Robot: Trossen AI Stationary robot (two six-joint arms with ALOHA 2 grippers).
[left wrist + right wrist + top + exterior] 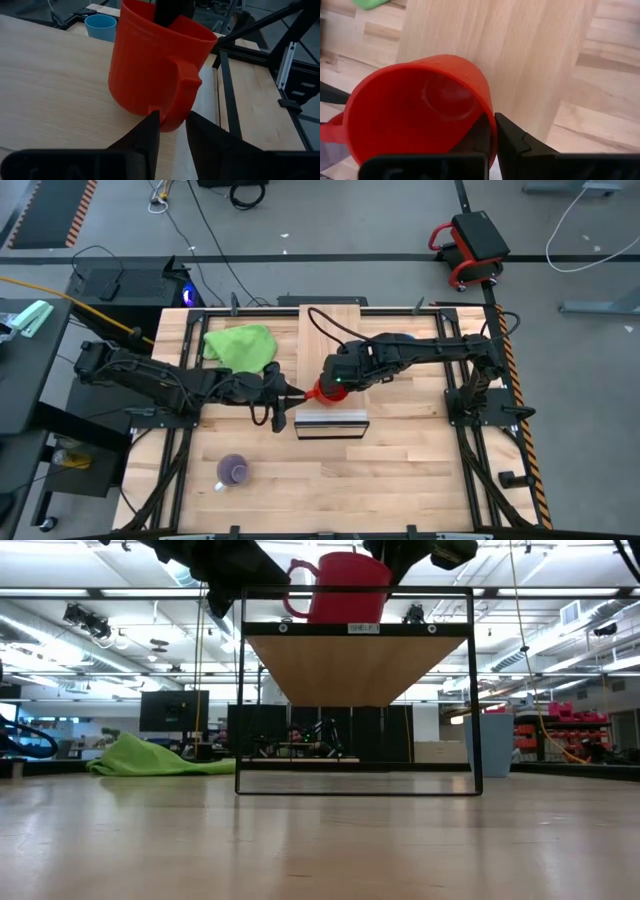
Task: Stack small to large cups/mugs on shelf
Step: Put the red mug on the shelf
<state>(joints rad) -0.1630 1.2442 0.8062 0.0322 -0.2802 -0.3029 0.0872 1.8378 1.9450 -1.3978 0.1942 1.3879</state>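
Observation:
The red mug (320, 391) stands upright on the light-wood shelf (335, 340), near its front edge, about midway across; it also shows in the low view (345, 587) on the raised shelf (355, 660). My left gripper (172, 120) comes from the table's left and is shut on the mug's handle. My right gripper (492, 127) is shut on the mug's wall from above. The pale purple mug (233, 470) stands on the table near the front left. The light-blue cup (100, 26) stands beyond the shelf, on the table at the right (490, 745). My left gripper pinches the lower end of the mug's handle (175, 112) between its two fingers, coming about level from the table's left. My right gripper has one finger inside the mug and one outside, on the rim and wall (487, 107) opposite the handle. Its fingers slant down from the table's right. The mug's base rests on the shelf.
A green cloth (240, 345) lies on the table left of the shelf, also in the low view (150, 758). The shelf stands on a thin black frame (240, 700) with open space under it. Bare tabletop (400, 470) lies in front.

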